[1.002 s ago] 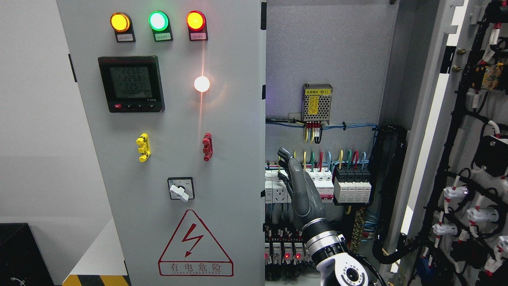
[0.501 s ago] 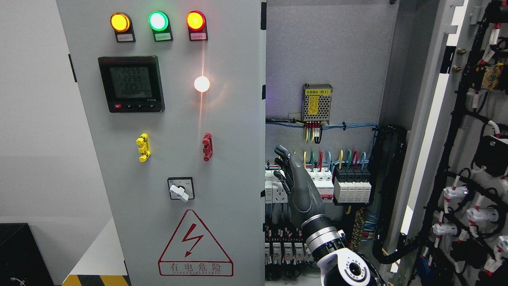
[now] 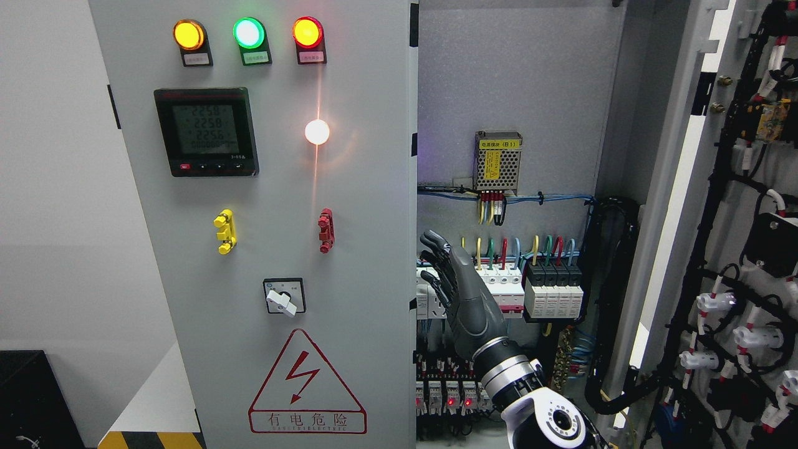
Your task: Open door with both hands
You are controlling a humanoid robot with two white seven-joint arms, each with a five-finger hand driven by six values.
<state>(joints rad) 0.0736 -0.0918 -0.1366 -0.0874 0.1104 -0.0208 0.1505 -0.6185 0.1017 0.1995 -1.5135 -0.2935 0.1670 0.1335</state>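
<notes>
Beside the free edge of the closed left door (image 3: pixel 262 249), the right hand (image 3: pixel 458 287) hangs unclenched, grasping nothing, close to the live breakers (image 3: pixel 499 290); a misjudged reach could snag wiring instead of hooking the edge.

- Your right hand (image 3: pixel 458 293) is raised, its arm coming in from the lower right edge.
- Its fingers (image 3: pixel 432 244) stretch up and to the left, slightly spread, holding nothing.
- The silver-banded wrist (image 3: pixel 508 371) sits below the dark palm.
</notes>
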